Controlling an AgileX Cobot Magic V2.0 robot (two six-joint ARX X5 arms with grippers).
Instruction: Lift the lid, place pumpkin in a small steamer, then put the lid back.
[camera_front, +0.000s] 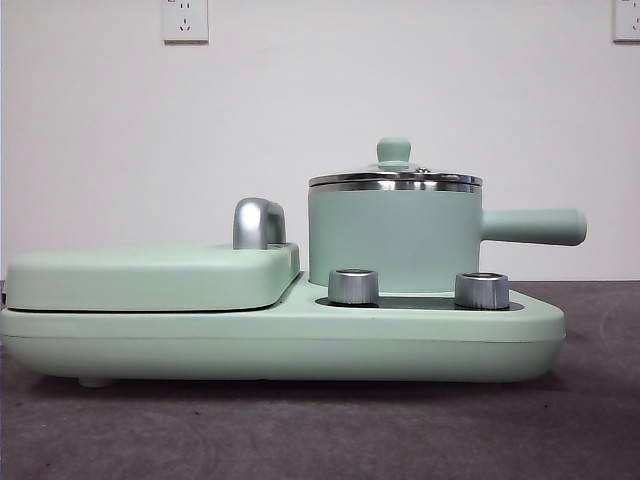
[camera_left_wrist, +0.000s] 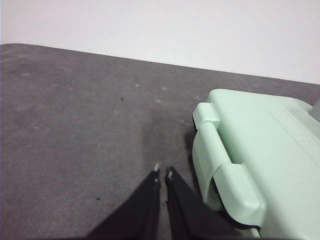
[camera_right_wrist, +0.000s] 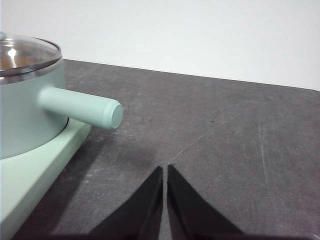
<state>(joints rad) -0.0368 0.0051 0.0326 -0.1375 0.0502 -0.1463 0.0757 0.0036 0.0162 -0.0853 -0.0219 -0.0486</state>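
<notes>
The small steamer is a mint-green pot with a long side handle, standing on the right half of the mint-green cooker base. The lid, clear glass with a chrome rim and mint knob, rests on the pot; the right wrist view shows it too, lid over pot. An orange tint shows through the glass there. The pumpkin itself is not in view. My left gripper is shut over bare table beside the cooker's flat cover. My right gripper is shut, empty, past the handle's tip.
A flat hinged mint cover with a chrome handle fills the cooker's left half. Two chrome knobs sit in front of the pot. Dark grey table surrounds the cooker; a white wall stands behind.
</notes>
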